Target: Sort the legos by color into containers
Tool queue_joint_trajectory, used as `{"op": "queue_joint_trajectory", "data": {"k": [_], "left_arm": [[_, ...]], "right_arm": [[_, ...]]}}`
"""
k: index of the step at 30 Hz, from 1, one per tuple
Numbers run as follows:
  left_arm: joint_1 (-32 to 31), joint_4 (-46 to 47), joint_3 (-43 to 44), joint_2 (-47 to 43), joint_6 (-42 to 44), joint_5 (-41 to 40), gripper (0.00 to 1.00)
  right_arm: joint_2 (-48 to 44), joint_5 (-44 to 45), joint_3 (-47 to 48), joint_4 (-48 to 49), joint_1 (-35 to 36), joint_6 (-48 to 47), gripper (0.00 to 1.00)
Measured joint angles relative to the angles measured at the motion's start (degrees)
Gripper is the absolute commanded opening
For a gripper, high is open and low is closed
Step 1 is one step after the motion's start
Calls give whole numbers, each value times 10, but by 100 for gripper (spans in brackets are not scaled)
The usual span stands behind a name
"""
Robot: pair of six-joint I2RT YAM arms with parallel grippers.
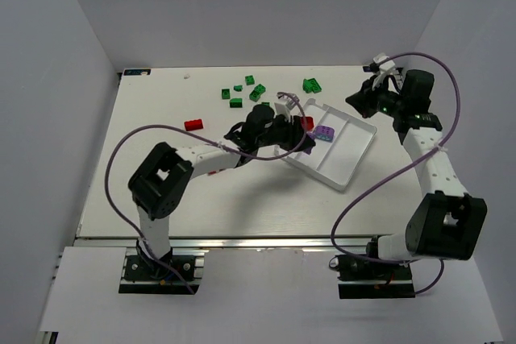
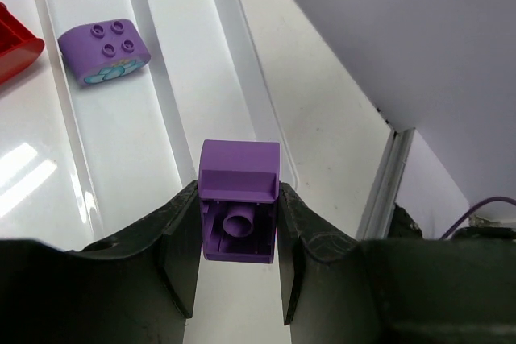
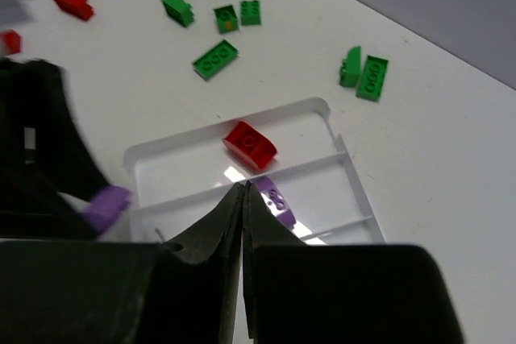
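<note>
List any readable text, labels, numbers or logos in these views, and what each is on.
None readable in any view.
Nearest thing: the printed purple brick lying in the tray has a teal picture on its side, no letters.
The held purple brick in the left pincer is plain.

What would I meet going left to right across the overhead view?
Lone red brick → cluster of green bricks → purple brick lying in the white tray → right hand, shut.
</note>
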Motion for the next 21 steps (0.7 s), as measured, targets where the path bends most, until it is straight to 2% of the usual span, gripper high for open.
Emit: {"op": "queue_joint_trajectory", "data": {"k": [4, 9, 13, 14, 15, 18, 21], "left_arm": [[-9, -42, 74, 79, 12, -12, 0], [-21, -105, 160, 162, 31, -44, 3], [-29, -144, 207, 202, 39, -70, 25], [-31, -152, 221, 210, 42, -78, 38], [-34, -159, 234, 218, 43, -86, 44], [-41, -177, 263, 235, 48, -111, 58], [-44, -188, 278, 239, 50, -130, 62]], "right_arm": [[-49, -49, -39, 10, 0, 5, 10], [-56, -77, -60, 0, -14, 15, 11], [-56, -88, -62, -3, -22, 17, 15], [-56, -90, -62, -3, -22, 17, 16], [-56, -92, -62, -3, -22, 17, 17], [-56, -98, -63, -4, -22, 17, 20], [-56, -103, -63, -7, -23, 17, 23]]}}
